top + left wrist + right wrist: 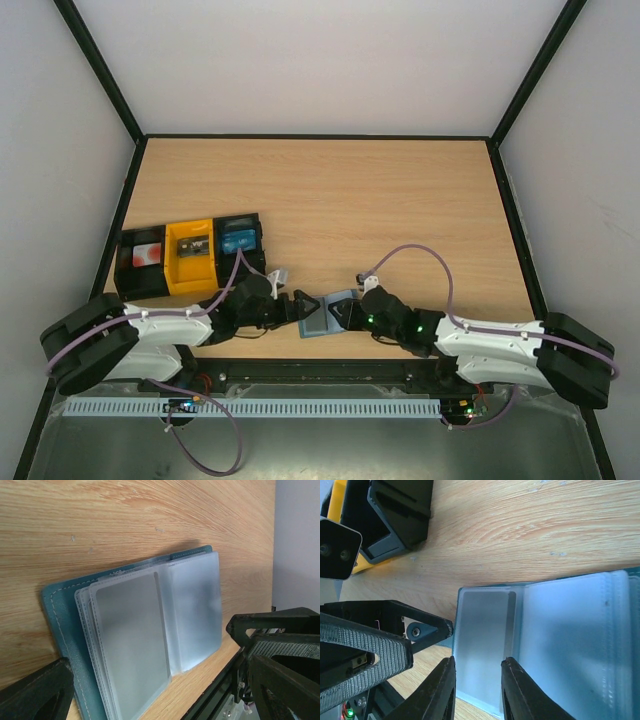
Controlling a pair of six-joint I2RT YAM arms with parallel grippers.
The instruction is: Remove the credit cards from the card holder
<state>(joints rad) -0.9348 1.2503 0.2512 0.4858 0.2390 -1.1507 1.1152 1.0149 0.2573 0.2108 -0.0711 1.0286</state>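
Observation:
The teal card holder (322,318) lies open on the table near the front edge, between my two grippers. Frosted plastic sleeves (195,610) fan out from its teal cover (60,620). A grey card (485,645) shows through one sleeve. My left gripper (150,690) is wide open, one finger (35,695) at the cover's edge and the other well off to the right. My right gripper (477,690) hovers at that sleeve's near edge, jaws partly apart, with nothing clamped.
Black and yellow box trays (190,256) stand in a row at the left. One holds a red-and-white item (146,255), another a blue one (240,240). A black rail (330,368) runs along the table's front edge, close below the holder.

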